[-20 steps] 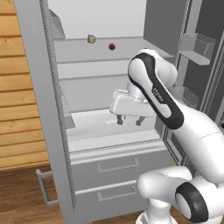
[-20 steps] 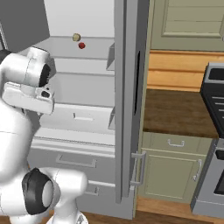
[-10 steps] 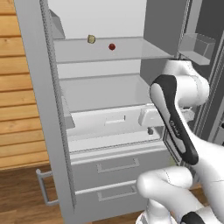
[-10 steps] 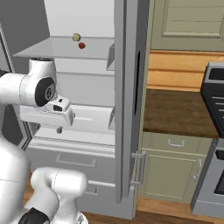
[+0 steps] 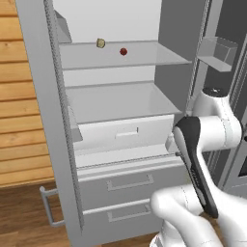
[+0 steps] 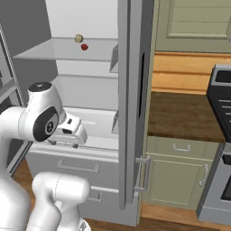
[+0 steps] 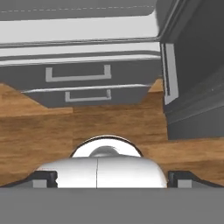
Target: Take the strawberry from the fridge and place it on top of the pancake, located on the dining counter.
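Left base view — fridge [image 5: 120, 103] open, strawberry [image 5: 123, 51] on its upper shelf beside a yellowish lump [image 5: 101, 43], right base view — strawberry [image 6: 84, 47] up there too, well above my hand, hand view — fridge drawers [image 7: 78, 83] over wooden floor [image 7: 52, 131], my jaws spread wide, holding nothing.

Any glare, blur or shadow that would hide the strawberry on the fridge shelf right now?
Left base view: even flat lighting, no glare; the strawberry reads sharp on the upper shelf beside a yellowish lump. Right base view: equally crisp, the berry unshadowed. Hand view: slightly soft, looking down at the fridge's drawers and the wood floor.
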